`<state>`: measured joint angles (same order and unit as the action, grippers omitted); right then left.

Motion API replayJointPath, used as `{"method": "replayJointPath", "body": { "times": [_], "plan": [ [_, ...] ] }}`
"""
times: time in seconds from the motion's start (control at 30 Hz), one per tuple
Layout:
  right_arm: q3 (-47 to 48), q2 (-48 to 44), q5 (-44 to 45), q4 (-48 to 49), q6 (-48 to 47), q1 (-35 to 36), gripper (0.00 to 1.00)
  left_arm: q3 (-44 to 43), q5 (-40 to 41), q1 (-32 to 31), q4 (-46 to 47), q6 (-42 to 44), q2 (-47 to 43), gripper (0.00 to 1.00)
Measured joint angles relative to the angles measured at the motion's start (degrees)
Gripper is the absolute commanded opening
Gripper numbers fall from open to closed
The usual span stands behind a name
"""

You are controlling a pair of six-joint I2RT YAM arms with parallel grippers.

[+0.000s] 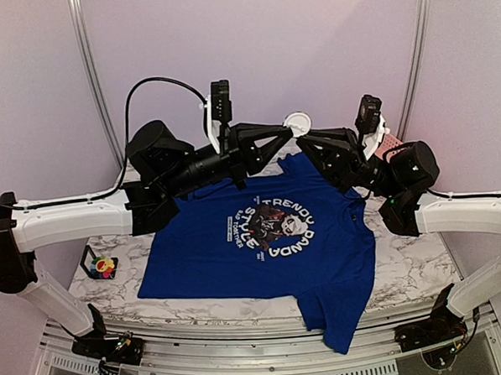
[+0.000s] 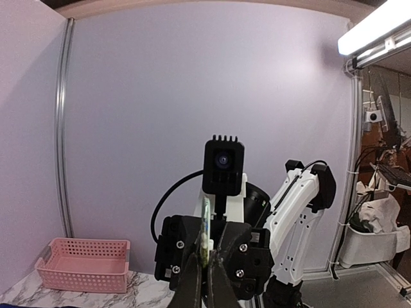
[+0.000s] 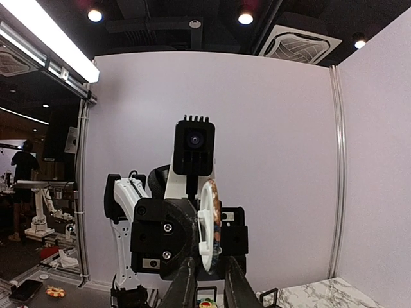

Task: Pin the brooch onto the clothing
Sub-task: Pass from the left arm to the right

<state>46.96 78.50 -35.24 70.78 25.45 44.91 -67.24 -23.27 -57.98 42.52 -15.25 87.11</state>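
Top external view is showing the left gripper clenching a round white disc high above the clothing, the right gripper hovering opposite. Whether it is gripping, I cannot tell. The brooch is that disc; other colourful things are sitting in the black holder at the left edge of the table. A mistimed release is risking the disc dropping — onto the clothing.

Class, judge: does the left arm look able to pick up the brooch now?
It already holds it: the brooch is the disc the left gripper is shut on.
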Motion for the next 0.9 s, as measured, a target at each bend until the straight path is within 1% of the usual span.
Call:
{"method": "replayJointPath", "body": {
  "times": [0.1,0.23,0.4,0.43,0.47,0.53,0.57,0.6,0.63,0.7,0.77,0.83,0.9],
  "plan": [
    [0.83,0.0,-0.48,-0.44,-0.15,0.07,0.03,-0.31,-0.02,-0.13,0.0,0.04,0.22,0.0],
    [1.16,0.0,-0.98,-0.68,-0.17,0.04,0.0,-0.46,-0.07,-0.2,0.07,0.2,0.28,0.0],
    [1.42,-0.11,-1.18,-1.31,-0.44,0.02,0.0,-0.55,0.0,-0.2,0.04,0.17,0.28,0.0],
    [1.42,-0.2,-1.22,-1.4,-0.59,0.02,0.0,-0.55,-0.02,-0.2,0.07,0.2,0.28,0.05],
    [1.42,-0.35,-1.22,-1.68,-0.81,0.02,0.0,-0.55,-0.04,-0.2,0.04,0.22,0.28,0.24],
    [1.42,-0.94,-1.22,-3.13,-1.6,0.02,0.0,-0.55,-0.15,-0.2,-0.17,0.98,0.26,0.65],
    [1.42,-1.73,-1.16,-5.6,-2.49,0.04,0.0,-0.52,-0.48,-0.2,-0.63,1.62,0.24,0.78],
    [1.42,-2.56,-1.11,-8.39,-3.61,0.04,0.0,-0.35,-0.96,-0.17,-1.53,2.47,0.11,0.84],
    [1.49,-3.45,-1.05,-11.19,-4.79,0.04,0.0,0.02,-1.4,-0.04,-2.25,3.41,-0.13,0.87],
    [2.95,-6.25,-1.11,-22.12,-8.44,-0.35,0.0,1.64,-2.75,0.81,-6.32,7.13,-1.81,0.92],
    [6.91,-9.03,-1.57,-36.06,-13.57,-1.11,0.0,2.38,-3.54,1.86,-11.32,11.47,-3.61,0.94],
    [12.9,-10.75,-1.36,-50.47,-19.63,-1.6,0.0,2.38,-4.52,3.39,-18.49,17.0,-5.92,0.95],
    [21.22,-11.17,-1.2,-66.27,-25.79,-1.97,0.0,1.33,-5.55,4.52,-26.64,22.47,-8.02,0.96]
  ]
}}
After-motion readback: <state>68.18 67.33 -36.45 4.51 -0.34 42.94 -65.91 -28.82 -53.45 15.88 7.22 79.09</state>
